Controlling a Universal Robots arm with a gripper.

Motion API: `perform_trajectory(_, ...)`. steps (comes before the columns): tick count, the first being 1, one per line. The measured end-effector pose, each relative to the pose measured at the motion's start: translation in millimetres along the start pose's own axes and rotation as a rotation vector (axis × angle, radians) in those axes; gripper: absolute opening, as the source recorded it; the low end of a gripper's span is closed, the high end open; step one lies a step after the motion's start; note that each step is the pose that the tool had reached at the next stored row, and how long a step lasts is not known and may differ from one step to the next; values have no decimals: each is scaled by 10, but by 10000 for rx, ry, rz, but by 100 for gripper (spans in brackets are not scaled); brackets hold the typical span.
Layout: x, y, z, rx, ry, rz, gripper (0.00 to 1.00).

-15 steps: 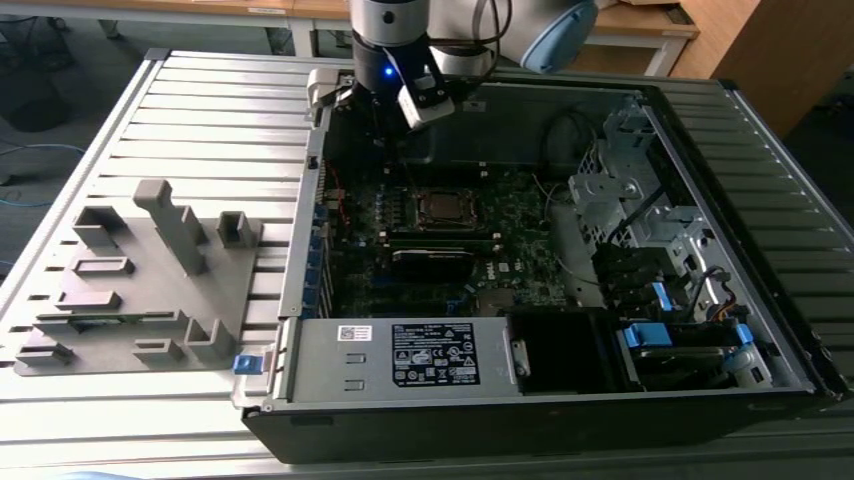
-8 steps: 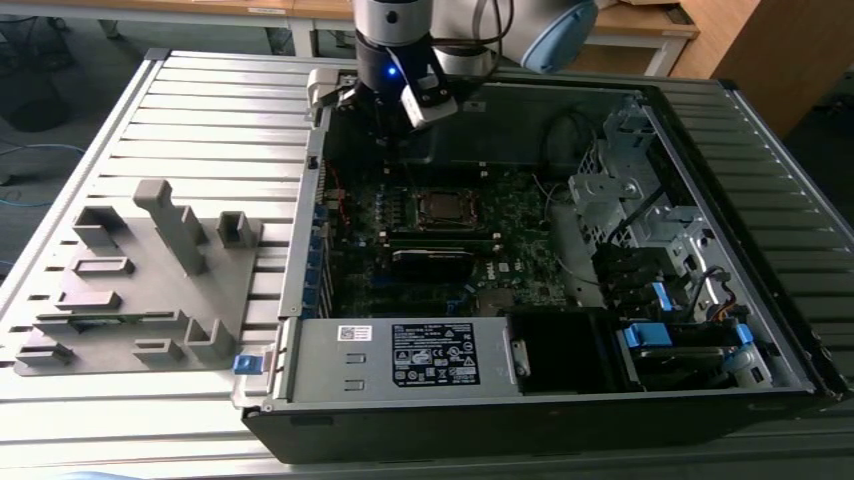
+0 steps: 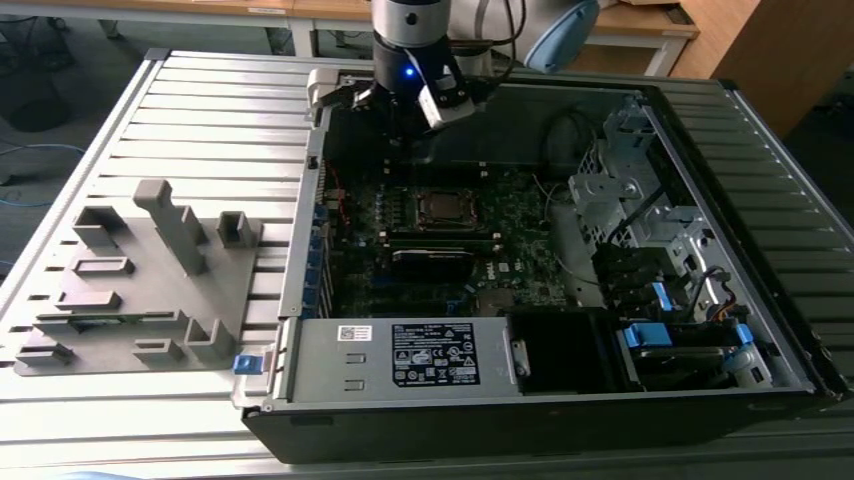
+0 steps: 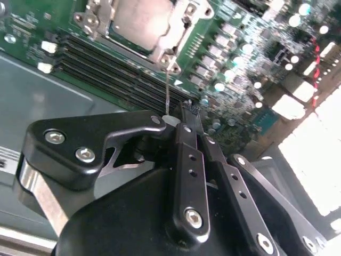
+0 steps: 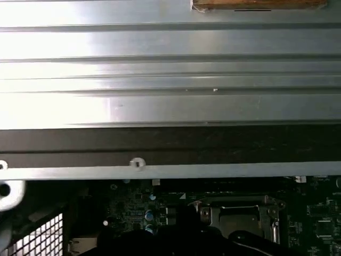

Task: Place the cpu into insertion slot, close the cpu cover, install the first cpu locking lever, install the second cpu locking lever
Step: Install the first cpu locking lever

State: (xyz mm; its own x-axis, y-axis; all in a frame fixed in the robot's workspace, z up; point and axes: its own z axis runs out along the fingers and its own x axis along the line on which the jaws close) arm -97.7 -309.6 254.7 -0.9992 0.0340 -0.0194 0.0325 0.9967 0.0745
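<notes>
The thin locking lever [image 4: 167,90] is being pinched at its tip by the gripper [image 4: 171,121] fingers [image 4: 185,140]. The cpu [image 4: 139,16] is being held in the insertion slot [image 3: 415,206] under the lowered cpu cover [image 4: 157,49].

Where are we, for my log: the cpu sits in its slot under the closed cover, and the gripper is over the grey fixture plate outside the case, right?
Wrong place: in the exterior view the gripper is inside the computer case, not over the grey fixture plate; the second wrist view shows it shut on a cpu locking lever. The rest holds.
</notes>
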Motion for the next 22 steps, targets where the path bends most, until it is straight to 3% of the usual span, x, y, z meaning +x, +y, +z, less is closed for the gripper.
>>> perform_trajectory(7,-173,5,11,0,0,-2,11)
perform_trajectory(15,-185,6,19,0,0,-3,11)
perform_trajectory(22,-323,8,37,0,5,0,11)
